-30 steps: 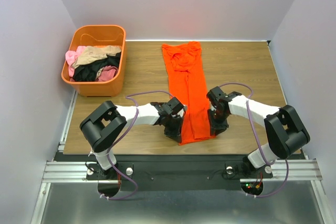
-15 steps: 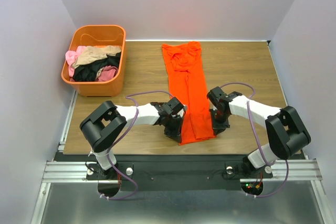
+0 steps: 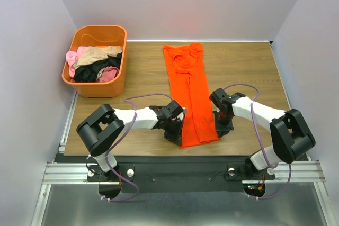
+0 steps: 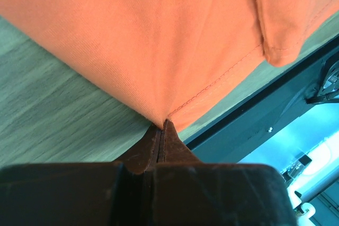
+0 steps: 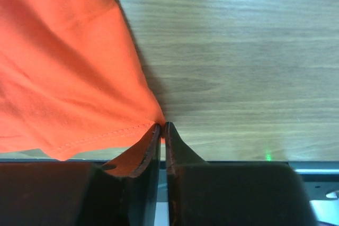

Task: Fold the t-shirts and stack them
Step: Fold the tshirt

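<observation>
The orange-red t-shirt [image 3: 190, 96] lies as a long narrow strip down the middle of the table, sides folded in. My left gripper [image 3: 176, 130] is shut on its near left hem corner [image 4: 164, 123]. My right gripper [image 3: 221, 128] is shut on its near right hem corner [image 5: 159, 121]. Both corners are lifted slightly off the wood. The shirt [image 4: 159, 35] fills the upper left wrist view, and it [image 5: 63, 72] fills the left of the right wrist view. Pink, tan and black shirts [image 3: 95, 64] lie bunched in the tub.
The orange plastic tub [image 3: 98, 36] stands at the back left of the wooden table [image 3: 249, 72]. The table's near edge and black rail [image 3: 201, 165] run just in front of both grippers. White walls close in both sides.
Both grippers have shifted slightly toward the near edge with the hem corners, pulling the shirt's near end a little toward me. The tub has not moved.
</observation>
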Robot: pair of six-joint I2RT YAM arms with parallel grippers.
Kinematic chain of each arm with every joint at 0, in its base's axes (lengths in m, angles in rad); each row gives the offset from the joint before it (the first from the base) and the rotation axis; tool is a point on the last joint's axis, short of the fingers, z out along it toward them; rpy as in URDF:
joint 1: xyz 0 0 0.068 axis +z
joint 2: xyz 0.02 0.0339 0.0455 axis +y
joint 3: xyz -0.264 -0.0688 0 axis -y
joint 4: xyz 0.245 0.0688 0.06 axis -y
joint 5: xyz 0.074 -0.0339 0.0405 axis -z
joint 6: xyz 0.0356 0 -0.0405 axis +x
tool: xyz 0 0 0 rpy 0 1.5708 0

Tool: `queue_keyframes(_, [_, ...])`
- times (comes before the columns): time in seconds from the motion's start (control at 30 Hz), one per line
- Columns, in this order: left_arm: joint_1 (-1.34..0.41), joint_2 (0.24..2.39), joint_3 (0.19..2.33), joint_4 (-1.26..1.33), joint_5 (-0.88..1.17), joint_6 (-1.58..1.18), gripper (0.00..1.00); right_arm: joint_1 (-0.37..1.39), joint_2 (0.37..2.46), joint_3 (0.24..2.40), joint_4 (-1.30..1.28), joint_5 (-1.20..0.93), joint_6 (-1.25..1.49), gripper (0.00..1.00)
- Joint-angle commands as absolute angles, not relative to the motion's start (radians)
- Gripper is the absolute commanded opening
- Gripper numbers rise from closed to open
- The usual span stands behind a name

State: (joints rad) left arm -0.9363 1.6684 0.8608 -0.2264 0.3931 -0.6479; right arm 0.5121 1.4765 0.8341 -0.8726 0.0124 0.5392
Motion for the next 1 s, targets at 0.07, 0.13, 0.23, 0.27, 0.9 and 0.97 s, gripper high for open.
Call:
queue_keyframes(0.07, [-0.948, 1.672, 0.819, -0.322, 0.337, -0.635, 0.0, 0.517, 1.442, 0.839, -0.936, 0.051, 0.554, 0.34])
queue_keyframes(0.13, [-0.95, 1.672, 0.825, -0.321, 0.334, -0.634, 0.0, 0.517, 1.427, 0.845, -0.936, 0.038, 0.551, 0.46])
queue_keyframes(0.23, [-0.948, 1.669, 0.828, -0.322, 0.334, -0.632, 0.0, 0.517, 1.404, 0.848, -0.931, 0.005, 0.528, 0.51])
queue_keyframes(0.27, [-0.948, 1.67, 0.827, -0.321, 0.336, -0.634, 0.0, 0.517, 1.399, 0.845, -0.92, -0.03, 0.511, 0.52])
queue_keyframes(0.9, [-0.957, 1.646, 0.807, -0.299, 0.337, -0.657, 0.0, 0.518, 1.496, 0.802, -0.813, -0.135, 0.477, 0.44])
queue_keyframes(0.97, [-0.959, 1.643, 0.805, -0.298, 0.339, -0.657, 0.0, 0.518, 1.503, 0.802, -0.811, -0.141, 0.474, 0.38])
